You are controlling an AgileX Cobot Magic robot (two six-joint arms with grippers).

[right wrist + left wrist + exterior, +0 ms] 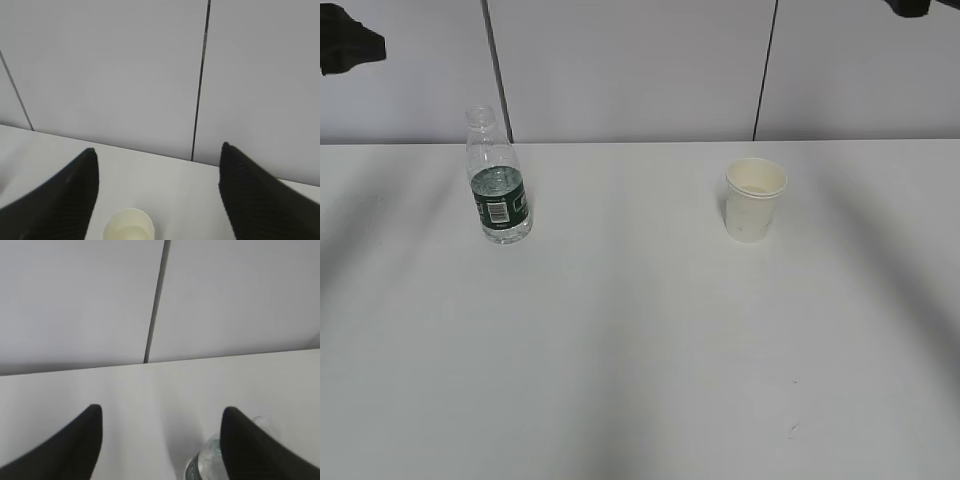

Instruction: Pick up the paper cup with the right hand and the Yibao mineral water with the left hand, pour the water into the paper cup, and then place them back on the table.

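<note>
Bottle [498, 185] upright at left of surface [640, 350], uncapped, partly filled; cup [755, 198] upright at right, well apart from bottle. Both resting free, nothing lifted yet. Left gripper [161, 440] part open and empty, hanging above and behind bottle, with bottle neck [207, 462] peeking just inside right-hand finger instead of centred. Right gripper [157, 192] open wider, also empty, poised above cup [128, 226], which sits low and a little left of centre between fingers. In outside view, only dark arm parts at top corners.

Risks, judged from here: off-centre descent on left likely to clip bottle with one finger and topple it, spilling through open neck. Hard squeeze on thin paper cup likely to crush rim or pop it loose. Slick clear plastic prone to slipping if gripped too high near neck.
</note>
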